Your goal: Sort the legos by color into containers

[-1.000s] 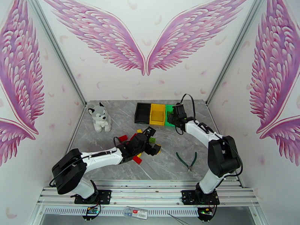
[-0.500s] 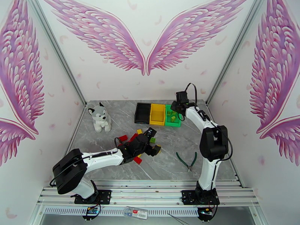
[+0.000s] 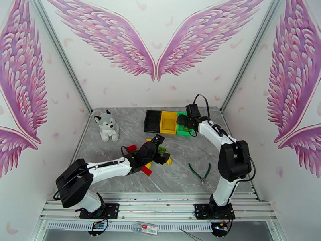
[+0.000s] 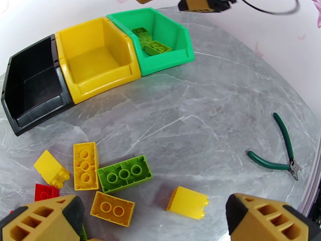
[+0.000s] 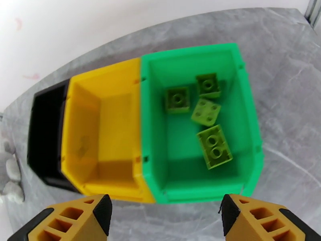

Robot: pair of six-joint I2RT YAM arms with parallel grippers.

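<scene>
The right end effector (image 5: 165,211), nearly closed a second ago, now has its jaws spread wide. Its arm, which half a second ago had lifted toward 12 o'clock, is lower again and hangs over the green open-top plastic bin (image 5: 248,129). Its elbow, first folded far out toward 3 o'clock, now stands closer in and more upright. The left end effector (image 4: 156,209) has crept slightly toward 11 o'clock, so a little more of a small yellow studded plastic brick (image 3: 168,160) shows at its 4 o'clock side on the grey marbled tabletop (image 3: 180,179).
</scene>
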